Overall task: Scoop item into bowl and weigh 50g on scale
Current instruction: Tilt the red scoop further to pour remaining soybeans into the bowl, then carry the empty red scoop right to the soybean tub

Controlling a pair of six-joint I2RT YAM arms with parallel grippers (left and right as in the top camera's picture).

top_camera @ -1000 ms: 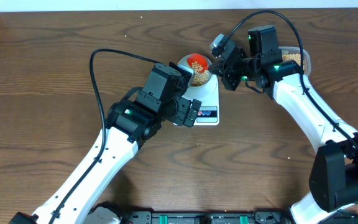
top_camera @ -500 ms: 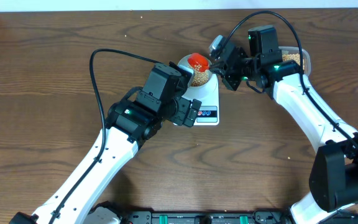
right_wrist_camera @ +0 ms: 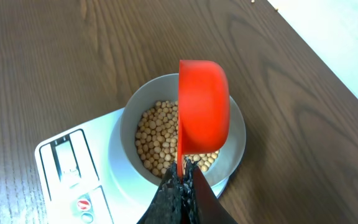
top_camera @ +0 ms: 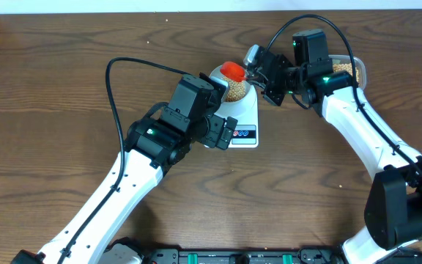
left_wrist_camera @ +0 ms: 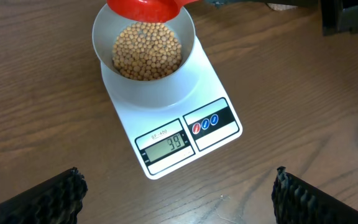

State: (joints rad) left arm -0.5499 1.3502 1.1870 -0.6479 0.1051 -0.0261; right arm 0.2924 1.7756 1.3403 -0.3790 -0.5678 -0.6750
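L gripper [left_wrist_camera: 178, 199] hangs spread wide and empty over the near edge of the scale [left_wrist_camera: 166, 115] - its cam looks straight down at the readout, which appears to show 39. Centre: the bowl [left_wrist_camera: 101, 37] sits on the scale's far half, its bottom covered by a layer of beans [left_wrist_camera: 146, 51]. Just above that, the red scoop [right_wrist_camera: 204, 115] is tipped on edge above the bowl's far side, w/ its mouth turned to the beans; can't tell if any are left inside. R gripper [right_wrist_camera: 182, 186] is pinched tight on the scoop's handle. Far right, a clear container [top_camera: 346, 70] holds the bean supply, partly hidden behind the R arm.

Judged from the readout, the pour is short of target. To do it well:
- roll the wrist a little at a time so beans trickle, not dump
- keep the lip inside the rim but off the bowl - any touch would skew the weight
- pause for the digits to settle; stop slightly early, since overshoot means scooping back out
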